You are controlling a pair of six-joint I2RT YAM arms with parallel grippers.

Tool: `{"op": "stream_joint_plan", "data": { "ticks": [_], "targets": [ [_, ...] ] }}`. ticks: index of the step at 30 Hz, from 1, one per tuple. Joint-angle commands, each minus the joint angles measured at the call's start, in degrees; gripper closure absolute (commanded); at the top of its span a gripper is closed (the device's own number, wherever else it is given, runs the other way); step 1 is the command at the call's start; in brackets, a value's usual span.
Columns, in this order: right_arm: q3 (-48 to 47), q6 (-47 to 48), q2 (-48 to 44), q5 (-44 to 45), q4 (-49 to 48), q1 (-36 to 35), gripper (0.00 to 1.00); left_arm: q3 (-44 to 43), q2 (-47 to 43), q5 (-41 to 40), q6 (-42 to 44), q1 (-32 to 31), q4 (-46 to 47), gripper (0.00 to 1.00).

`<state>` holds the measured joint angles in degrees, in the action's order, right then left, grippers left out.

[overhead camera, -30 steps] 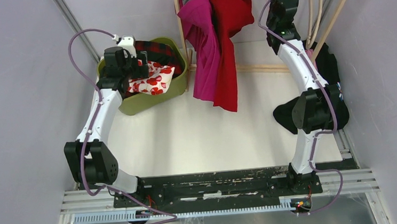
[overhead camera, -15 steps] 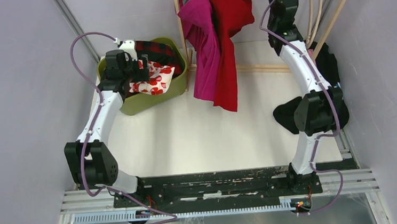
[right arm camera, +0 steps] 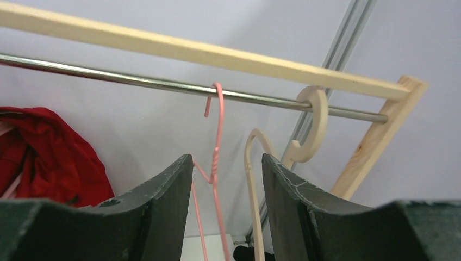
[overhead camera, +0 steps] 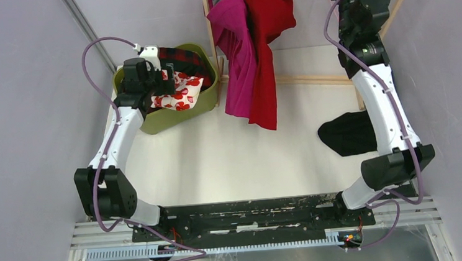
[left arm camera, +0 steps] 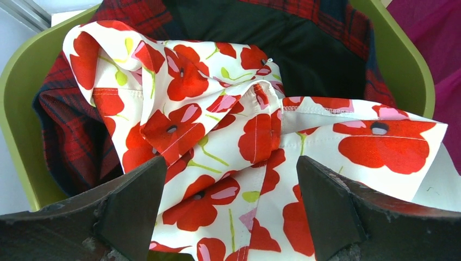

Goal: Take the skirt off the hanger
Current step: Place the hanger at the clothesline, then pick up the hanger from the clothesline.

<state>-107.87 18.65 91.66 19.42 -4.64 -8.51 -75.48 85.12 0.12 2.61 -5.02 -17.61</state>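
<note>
A white skirt printed with red poppies (left arm camera: 244, 136) lies crumpled in the green basket (left arm camera: 405, 60), off any hanger. My left gripper (left arm camera: 231, 163) hovers just above it, jaws wide open and holding nothing; the top view shows it over the basket (overhead camera: 171, 119). My right gripper (right arm camera: 227, 157) is raised to the metal rail (right arm camera: 136, 81) and stands open. A bare pink wire hanger (right arm camera: 217, 130) and a cream hanger (right arm camera: 249, 163) hang from the rail and show in the gap between its fingers, ungripped.
A dark red plaid garment (left arm camera: 70, 141) lies under the skirt in the basket. Magenta (overhead camera: 238, 55) and red (overhead camera: 267, 28) garments hang at the rail's left. A black garment (overhead camera: 347, 134) lies on the table beside the right arm. A wooden frame bar (right arm camera: 163, 46) runs above the rail.
The right gripper has gone from shut to open, and its arm has swung right and up. The left arm has hardly moved.
</note>
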Motion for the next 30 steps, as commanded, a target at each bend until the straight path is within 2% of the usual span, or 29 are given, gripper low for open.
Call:
{"op": "stream_joint_plan", "data": {
  "ticks": [1,8,14,22,30],
  "targets": [
    [1.63,-2.85,-3.55,-3.47,1.45,-0.01,0.44,0.33,-3.26,-0.44,0.88,-0.52,2.09,0.04],
    [-0.46,-8.97,-5.22,-11.22,6.40,-3.71,0.54,-1.05,-2.46,-2.74,1.17,-1.37,0.61,0.03],
    [-4.22,-10.60,-3.33,-13.44,8.63,-9.46,0.56,-2.28,-1.54,-2.83,1.19,-3.66,-0.06,0.01],
    [-8.97,-17.42,1.64,-16.57,10.89,-10.67,0.57,-2.29,-0.82,-5.30,0.69,-8.37,-2.06,0.01],
    [-15.11,-22.20,8.45,-19.44,12.86,-12.36,0.58,-4.94,-1.47,-3.85,-0.30,-9.01,-3.49,0.01]
  ]
}}
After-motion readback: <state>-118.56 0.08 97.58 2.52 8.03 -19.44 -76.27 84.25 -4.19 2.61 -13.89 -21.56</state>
